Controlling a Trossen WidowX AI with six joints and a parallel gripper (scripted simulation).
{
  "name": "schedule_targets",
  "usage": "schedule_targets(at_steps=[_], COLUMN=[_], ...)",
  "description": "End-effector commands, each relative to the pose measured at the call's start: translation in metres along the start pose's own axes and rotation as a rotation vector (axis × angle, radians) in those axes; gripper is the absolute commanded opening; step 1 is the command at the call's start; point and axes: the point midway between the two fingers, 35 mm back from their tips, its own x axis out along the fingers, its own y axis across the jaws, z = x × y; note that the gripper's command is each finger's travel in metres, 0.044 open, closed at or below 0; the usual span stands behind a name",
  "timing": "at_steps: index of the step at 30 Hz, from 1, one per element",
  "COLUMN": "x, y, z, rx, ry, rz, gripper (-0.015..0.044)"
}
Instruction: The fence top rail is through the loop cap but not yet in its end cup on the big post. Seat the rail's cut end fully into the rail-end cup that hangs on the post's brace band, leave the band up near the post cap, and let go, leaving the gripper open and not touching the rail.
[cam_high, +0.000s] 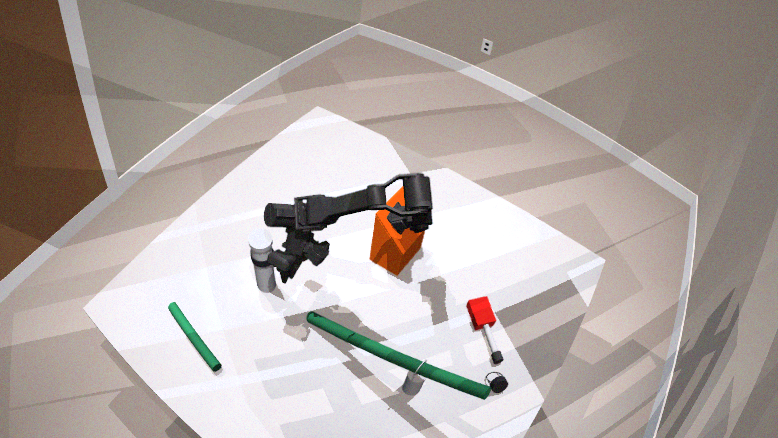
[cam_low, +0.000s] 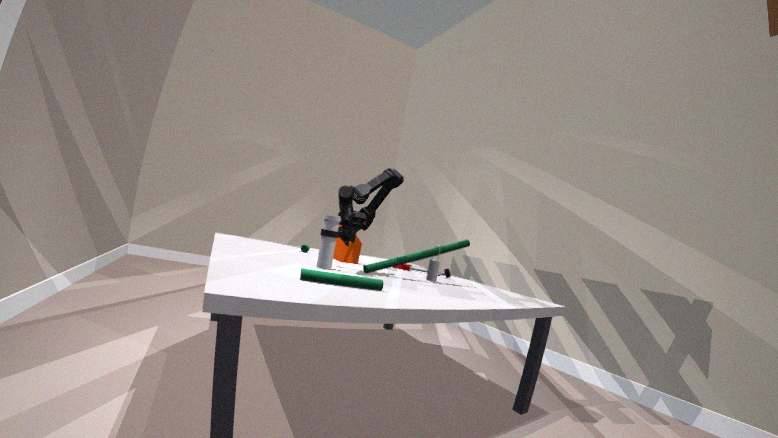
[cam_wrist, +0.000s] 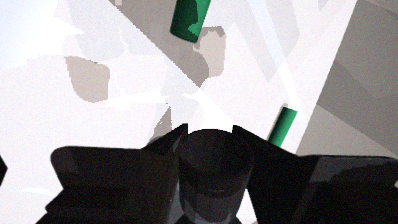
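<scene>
The big grey post (cam_high: 264, 278) (cam_low: 327, 253) stands upright at mid table, with a dark brace band (cam_high: 256, 264) (cam_low: 327, 233) around it below its pale cap (cam_high: 260, 239). My gripper (cam_high: 285, 264) (cam_low: 348, 224) (cam_wrist: 210, 129) is beside the post at band height, shut on the dark round rail-end cup (cam_wrist: 215, 165) that hangs on the band. The long green top rail (cam_high: 381, 350) (cam_low: 416, 255) runs through the loop cap on the small grey post (cam_high: 412, 382) (cam_low: 432, 269). Its cut end (cam_high: 311, 317) (cam_wrist: 189, 21) lies on the table, apart from the cup.
A short green tube (cam_high: 194, 336) (cam_low: 341, 279) (cam_wrist: 282, 128) lies near the table's front left. An orange block (cam_high: 394, 242) (cam_low: 349, 250) holds the arm's base. A red-headed tool (cam_high: 481, 313) and a small black ring piece (cam_high: 497, 383) lie at the right.
</scene>
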Motion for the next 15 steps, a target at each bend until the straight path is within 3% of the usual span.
schedule_targets(at_steps=[1,15], x=[0.0022,0.0078], y=[-0.0014,-0.0111], z=[0.0006,-0.0002], rx=[0.029,0.133], ry=[0.017,0.076], rz=[0.003,0.002], gripper=[0.0,0.0])
